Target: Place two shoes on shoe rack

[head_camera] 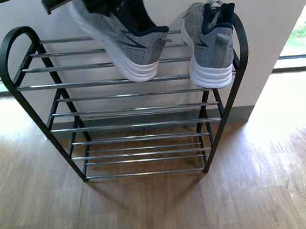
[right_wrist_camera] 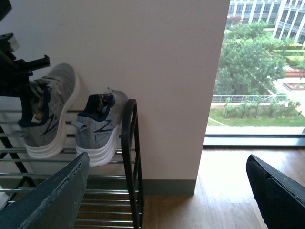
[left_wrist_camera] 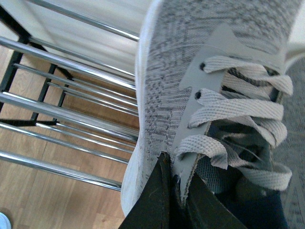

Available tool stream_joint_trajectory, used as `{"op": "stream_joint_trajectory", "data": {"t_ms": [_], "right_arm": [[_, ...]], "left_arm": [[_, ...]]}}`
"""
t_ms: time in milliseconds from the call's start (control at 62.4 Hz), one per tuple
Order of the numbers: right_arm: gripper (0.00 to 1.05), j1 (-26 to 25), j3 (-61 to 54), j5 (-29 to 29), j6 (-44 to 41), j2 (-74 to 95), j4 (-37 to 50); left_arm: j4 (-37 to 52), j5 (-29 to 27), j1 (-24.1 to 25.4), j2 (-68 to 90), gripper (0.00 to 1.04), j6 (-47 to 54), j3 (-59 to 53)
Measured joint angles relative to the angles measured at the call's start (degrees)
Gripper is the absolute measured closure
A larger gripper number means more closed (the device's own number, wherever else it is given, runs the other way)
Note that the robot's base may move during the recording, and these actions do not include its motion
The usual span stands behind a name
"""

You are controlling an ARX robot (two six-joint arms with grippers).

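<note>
Two shoes, the set shoe (head_camera: pixel 209 47) and the held shoe (head_camera: pixel 121 36), are at the top tier of the shoe rack (head_camera: pixel 136 110).
The set shoe stands at the rack's right end, heel toward the front edge. The held shoe hangs tilted near the middle, heel low by the front bar, toe raised leftward. The left gripper (left_wrist_camera: pixel 177 179) is clamped on the side of its upper, beside the laces. The right gripper (right_wrist_camera: pixel 167 160) is spread wide and empty, beyond the rack's right end.

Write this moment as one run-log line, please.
left gripper: shut on held shoe, tilted over top tier | second shoe: on shoe rack top tier, right end | right gripper: open, empty
</note>
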Motion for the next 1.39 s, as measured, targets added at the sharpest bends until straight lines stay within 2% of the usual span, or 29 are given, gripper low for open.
{"op": "stream_joint_trajectory", "data": {"t_ms": [96, 240, 481, 753, 1057, 1394], "right_arm": [[0.09, 0.00, 0.00, 0.00, 0.00, 0.00, 0.00], [0.09, 0.00, 0.00, 0.00, 0.00, 0.00, 0.00], [0.09, 0.00, 0.00, 0.00, 0.00, 0.00, 0.00], [0.09, 0.00, 0.00, 0.00, 0.00, 0.00, 0.00], [0.09, 0.00, 0.00, 0.00, 0.00, 0.00, 0.00], [0.09, 0.00, 0.00, 0.00, 0.00, 0.00, 0.00]], "left_arm": [[-2.12, 1.66, -1.11, 1.36, 1.04, 4.07, 2.27], [-2.40, 1.29, -2.12, 1.60, 1.04, 8.15, 2.45], [-2.21, 3.48, -1.70, 4.17, 1.04, 1.16, 5.73], [-2.93, 6.97, -2.95, 6.47, 1.04, -2.14, 10.84], [3.08, 6.97, -1.55, 5.09, 1.04, -11.17, 2.01], [3.37, 8.35, -1.86, 5.07, 1.04, -9.84, 1.90]]}}
